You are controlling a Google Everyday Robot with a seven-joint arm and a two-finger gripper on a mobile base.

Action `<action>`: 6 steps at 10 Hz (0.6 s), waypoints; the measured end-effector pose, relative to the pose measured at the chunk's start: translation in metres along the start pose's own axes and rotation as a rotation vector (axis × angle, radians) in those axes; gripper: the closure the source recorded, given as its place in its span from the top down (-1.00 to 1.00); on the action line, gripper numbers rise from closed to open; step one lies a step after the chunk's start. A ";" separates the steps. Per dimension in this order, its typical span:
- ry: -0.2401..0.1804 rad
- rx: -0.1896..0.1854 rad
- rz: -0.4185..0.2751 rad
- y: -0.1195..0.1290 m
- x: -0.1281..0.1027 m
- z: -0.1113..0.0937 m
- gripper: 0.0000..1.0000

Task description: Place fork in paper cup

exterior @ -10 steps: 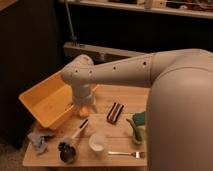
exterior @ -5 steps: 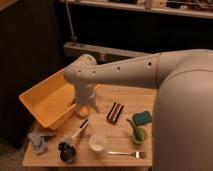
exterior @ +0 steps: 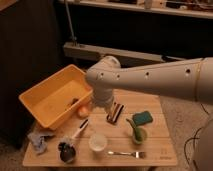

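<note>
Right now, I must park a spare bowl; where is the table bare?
Bare wood runs along the table's right edge, right of the sponge, green cup and fork. A smaller patch lies between the paper cup and striped block. The left is crowded: bin, cloth, brush, with the gripper beside the bin.

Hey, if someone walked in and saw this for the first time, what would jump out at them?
A big white arm stretches across from the right, with its gripper hanging over the middle of the wooden table, right beside a bright yellow bin at the table's left. Near the front edge stands the white paper cup. The fork lies flat to its right, apart from it.
</note>
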 end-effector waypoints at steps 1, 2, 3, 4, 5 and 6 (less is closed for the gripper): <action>0.005 0.001 0.036 -0.015 -0.002 0.001 0.30; 0.011 0.004 0.064 -0.027 -0.001 0.002 0.30; 0.014 0.012 0.077 -0.034 0.001 0.003 0.30; 0.016 0.015 0.081 -0.036 0.002 0.003 0.30; 0.016 0.015 0.080 -0.035 0.002 0.003 0.30; 0.017 0.015 0.078 -0.034 0.003 0.004 0.30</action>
